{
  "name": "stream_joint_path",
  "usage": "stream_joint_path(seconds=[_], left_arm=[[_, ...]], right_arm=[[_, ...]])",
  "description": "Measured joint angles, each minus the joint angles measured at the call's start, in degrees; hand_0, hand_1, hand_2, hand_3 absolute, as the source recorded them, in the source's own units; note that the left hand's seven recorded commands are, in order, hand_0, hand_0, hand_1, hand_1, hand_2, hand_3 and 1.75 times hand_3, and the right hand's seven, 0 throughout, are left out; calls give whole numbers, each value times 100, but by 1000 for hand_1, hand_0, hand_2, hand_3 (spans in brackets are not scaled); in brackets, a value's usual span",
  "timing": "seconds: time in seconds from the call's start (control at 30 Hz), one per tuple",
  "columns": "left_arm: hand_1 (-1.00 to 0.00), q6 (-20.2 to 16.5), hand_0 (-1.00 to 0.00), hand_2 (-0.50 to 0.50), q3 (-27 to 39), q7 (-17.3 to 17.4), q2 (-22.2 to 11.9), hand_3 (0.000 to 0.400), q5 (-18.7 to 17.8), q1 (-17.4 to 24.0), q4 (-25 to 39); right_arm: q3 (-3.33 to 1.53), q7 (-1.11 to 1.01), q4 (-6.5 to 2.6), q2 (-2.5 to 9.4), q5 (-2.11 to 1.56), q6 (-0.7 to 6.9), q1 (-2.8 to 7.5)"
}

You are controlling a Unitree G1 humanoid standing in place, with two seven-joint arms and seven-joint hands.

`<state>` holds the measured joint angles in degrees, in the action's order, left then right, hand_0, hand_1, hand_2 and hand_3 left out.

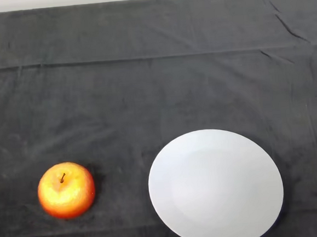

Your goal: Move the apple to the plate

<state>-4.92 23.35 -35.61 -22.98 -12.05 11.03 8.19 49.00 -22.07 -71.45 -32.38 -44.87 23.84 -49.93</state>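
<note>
Apple [66,190], red-yellow, stem up, sits on the dark cloth [145,92] at lower left; white plate [215,186] lies to its right, near but not touching; apple not yet on plate.

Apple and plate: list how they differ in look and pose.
The apple is round, red and yellow, stem up; the plate is flat, plain white and empty. The apple is smaller and lies left of the plate, apart from it. Both rest on the dark cloth.
</note>
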Motion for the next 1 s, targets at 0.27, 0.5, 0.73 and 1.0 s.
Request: stream_joint_path(seconds=[0.27,0.5,0.73,1.0], left_arm=[[0,-473,0,0,-20,107,-54,0,35,214,525],[0,-868,0,0,-58,242,-74,0,223,361,1092],[0,-1407,0,0,-341,372,-223,0,354,408,1718],[0,-2185,0,0,-836,539,-357,0,620,416,2626]], right_arm=[[0,0,0,0,-1,0,0],[0,0,0,0,-2,0,0],[-1,0,1,0,-2,0,0],[-1,0,0,0,-3,0,0]])
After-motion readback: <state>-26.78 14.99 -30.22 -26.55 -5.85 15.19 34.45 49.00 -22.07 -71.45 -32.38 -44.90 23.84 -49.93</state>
